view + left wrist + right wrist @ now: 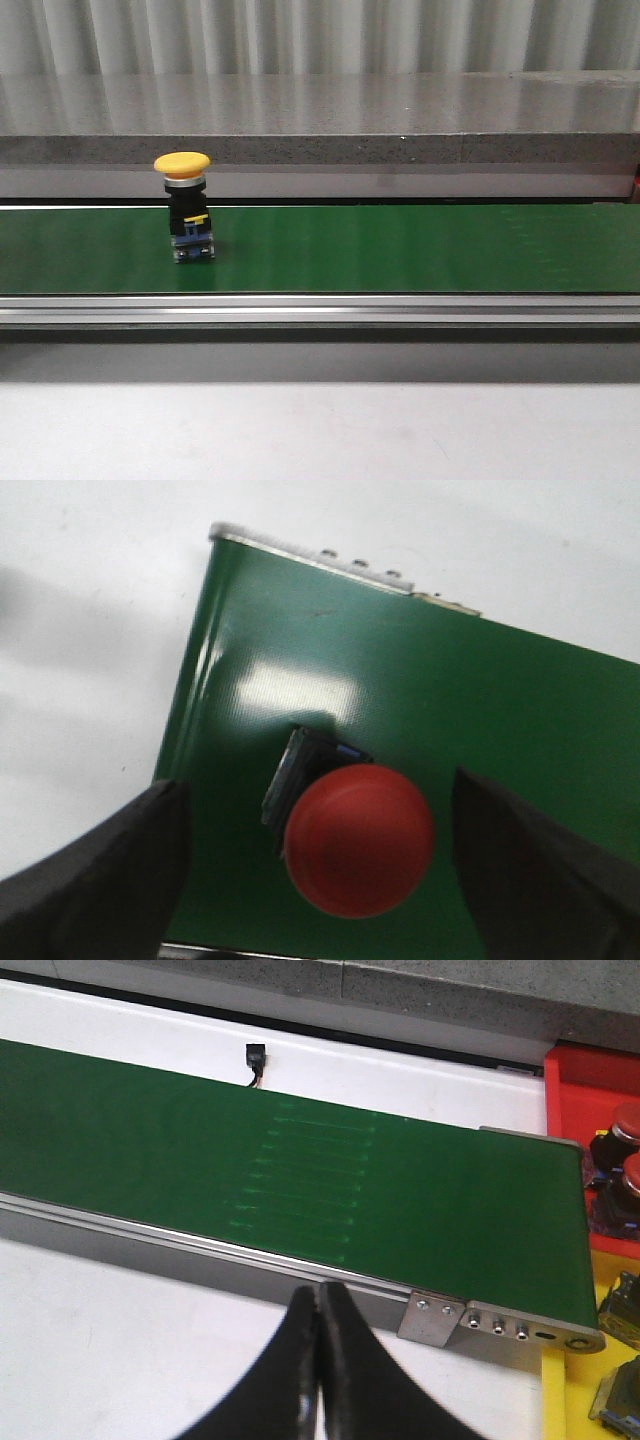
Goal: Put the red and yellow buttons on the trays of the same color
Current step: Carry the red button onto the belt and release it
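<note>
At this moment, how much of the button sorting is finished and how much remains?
Done: two red-capped buttons already sit in the red tray. In hand: the open left gripper straddles a red mushroom-cap button on the green belt. Left: a yellow-capped button stands on the belt. The right gripper is shut and empty.

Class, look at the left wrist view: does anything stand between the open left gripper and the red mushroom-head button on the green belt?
Nothing visible does: the red mushroom-head button sits on the green belt between the left gripper's spread fingers.

Three red buttons (360, 840), one yellow button (186, 205)
</note>
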Motion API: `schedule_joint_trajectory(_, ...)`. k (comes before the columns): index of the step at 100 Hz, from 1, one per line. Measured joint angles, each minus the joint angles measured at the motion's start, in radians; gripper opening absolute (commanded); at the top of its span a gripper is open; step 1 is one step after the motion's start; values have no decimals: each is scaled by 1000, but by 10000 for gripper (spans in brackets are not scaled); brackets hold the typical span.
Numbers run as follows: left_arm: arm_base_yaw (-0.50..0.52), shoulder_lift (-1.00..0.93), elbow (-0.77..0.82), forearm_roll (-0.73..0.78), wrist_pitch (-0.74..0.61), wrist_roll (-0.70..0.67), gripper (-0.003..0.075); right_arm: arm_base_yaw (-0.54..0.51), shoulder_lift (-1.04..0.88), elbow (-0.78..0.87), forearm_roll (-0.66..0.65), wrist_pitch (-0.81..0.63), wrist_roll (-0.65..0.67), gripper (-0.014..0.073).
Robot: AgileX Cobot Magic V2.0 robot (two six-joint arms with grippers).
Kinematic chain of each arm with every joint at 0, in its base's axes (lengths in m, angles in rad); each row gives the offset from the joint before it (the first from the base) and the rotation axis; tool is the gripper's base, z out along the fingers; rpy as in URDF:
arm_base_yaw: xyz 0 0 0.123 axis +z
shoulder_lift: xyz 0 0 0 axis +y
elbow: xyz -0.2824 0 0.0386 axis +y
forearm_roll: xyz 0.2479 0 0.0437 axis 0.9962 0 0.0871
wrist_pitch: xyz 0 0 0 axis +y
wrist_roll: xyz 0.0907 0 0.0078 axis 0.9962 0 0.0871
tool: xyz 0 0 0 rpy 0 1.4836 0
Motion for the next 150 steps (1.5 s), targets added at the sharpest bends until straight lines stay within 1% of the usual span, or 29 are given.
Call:
schedule_joint_trajectory(7,-21,-37,0,0,-16,43,376,0,0,0,0,0,0,-67)
schedule_joint_trajectory(9,-27,-49,0,0,-20,55,340,0,0,0,0,0,0,-67)
schedule_joint_trajectory(12,-36,-67,0,0,-30,71,271,0,0,0,0,0,0,-67)
schedule_joint_trajectory(14,-43,-81,0,0,-31,83,240,0,0,0,0,0,0,-67)
schedule_joint_trajectory(19,-59,-116,6,-2,-38,110,116,0,0,0,0,0,0,-67)
schedule_joint_trajectory(21,-67,-132,9,-2,-41,122,85,0,0,0,0,0,0,-67)
schedule_joint_trajectory(22,-70,-142,11,-2,-43,125,55,0,0,0,0,0,0,-67)
schedule_joint_trajectory(26,-86,-169,25,-2,-53,150,-22,0,0,0,0,0,0,-67)
schedule_joint_trajectory(39,-148,-279,99,-2,-102,192,-20,0,0,0,0,0,0,-67)
schedule_joint_trajectory(61,-259,-467,277,-2,-205,210,-20,0,0,0,0,0,0,-67)
schedule_joint_trajectory(79,-325,-633,432,-4,-231,237,-20,0,0,0,0,0,0,-67)
schedule_joint_trajectory(102,-334,-873,605,-19,-245,240,-20,0,0,0,0,0,0,-67)
schedule_joint_trajectory(120,-334,-1061,693,-23,-224,241,-20,0,0,0,0,2,0,-67)
schedule_joint_trajectory(136,-334,-1150,743,-37,-187,241,-20,6,22,0,0,20,0,-66)
schedule_joint_trajectory(150,-334,-1176,755,-43,-182,241,-20,59,118,-47,0,31,0,-62)
